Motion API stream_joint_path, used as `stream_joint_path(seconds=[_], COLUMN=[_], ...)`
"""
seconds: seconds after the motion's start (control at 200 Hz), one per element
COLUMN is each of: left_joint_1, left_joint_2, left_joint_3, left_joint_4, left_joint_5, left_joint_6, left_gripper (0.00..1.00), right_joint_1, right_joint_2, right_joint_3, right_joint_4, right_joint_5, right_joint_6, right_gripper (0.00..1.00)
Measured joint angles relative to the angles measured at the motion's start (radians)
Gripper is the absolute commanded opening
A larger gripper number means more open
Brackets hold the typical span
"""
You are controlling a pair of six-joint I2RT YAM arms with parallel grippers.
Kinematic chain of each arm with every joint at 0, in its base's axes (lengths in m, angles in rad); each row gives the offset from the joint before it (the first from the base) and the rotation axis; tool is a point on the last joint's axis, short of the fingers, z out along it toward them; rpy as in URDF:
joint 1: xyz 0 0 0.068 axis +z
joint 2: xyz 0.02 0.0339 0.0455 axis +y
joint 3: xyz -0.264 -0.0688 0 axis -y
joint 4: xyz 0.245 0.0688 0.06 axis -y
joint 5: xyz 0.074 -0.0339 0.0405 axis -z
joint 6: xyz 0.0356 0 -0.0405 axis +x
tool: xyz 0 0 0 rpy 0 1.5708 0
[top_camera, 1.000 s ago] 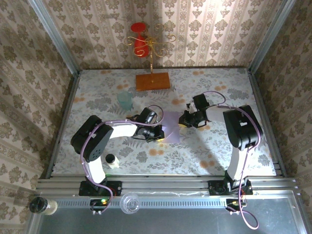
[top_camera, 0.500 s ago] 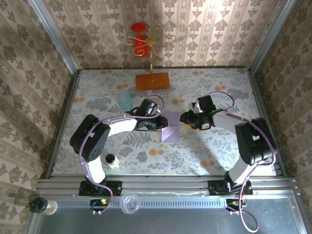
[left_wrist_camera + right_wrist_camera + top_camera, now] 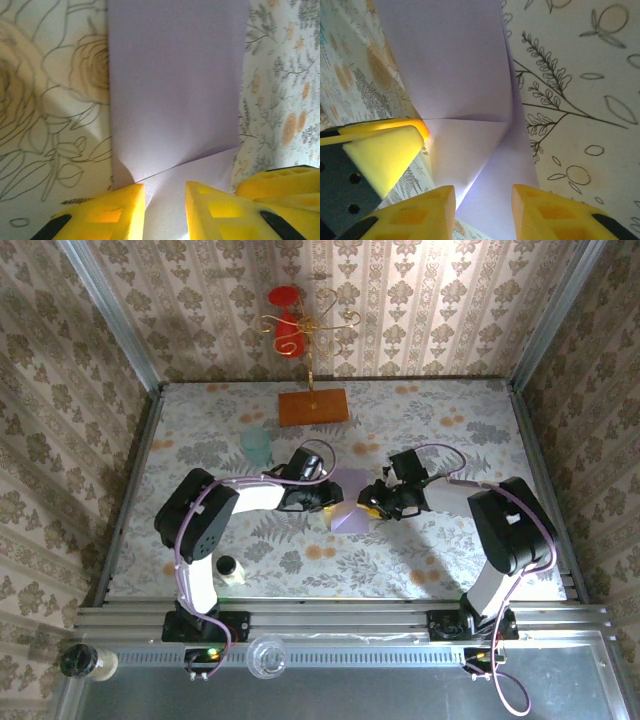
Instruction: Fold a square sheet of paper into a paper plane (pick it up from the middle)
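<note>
The pale lilac sheet of paper lies on the flowered tablecloth between my two grippers, partly folded, with a flap creased over at its near end. My left gripper rests at its left edge. In the left wrist view its yellow fingers stand apart over the folded flap of the paper, so the left gripper is open. My right gripper is at the paper's right edge. It is open too, with the paper lying under its jaws. The two grippers almost touch.
An orange-brown wooden board with a gold wire stand and a red cup is at the back. A pale teal cup stands left of the left gripper. A small bottle sits near the left arm's base.
The right gripper has moved slightly nearer. The left gripper has shifted slightly. The paper looks as long as before, with its near end folded over.
</note>
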Motion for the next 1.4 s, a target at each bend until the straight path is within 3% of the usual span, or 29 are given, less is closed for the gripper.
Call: stream_joint_path(seconds=[0.45,1.4], left_joint_1=[0.002,0.006], left_joint_2=[0.0,0.0], left_joint_3=[-0.006,-0.006], left_joint_4=[0.015,0.013], left_joint_5=[0.0,0.001], left_joint_6=[-0.026,-0.031], left_gripper=[0.29,0.28], right_joint_1=[0.011,0.045], right_joint_2=[0.026,0.074], right_joint_3=[-0.034,-0.048], right_joint_4=[0.106,0.233], right_joint_5=[0.0,-0.092], right_joint_6=[0.101,0.128], right_gripper=[0.23,0.19])
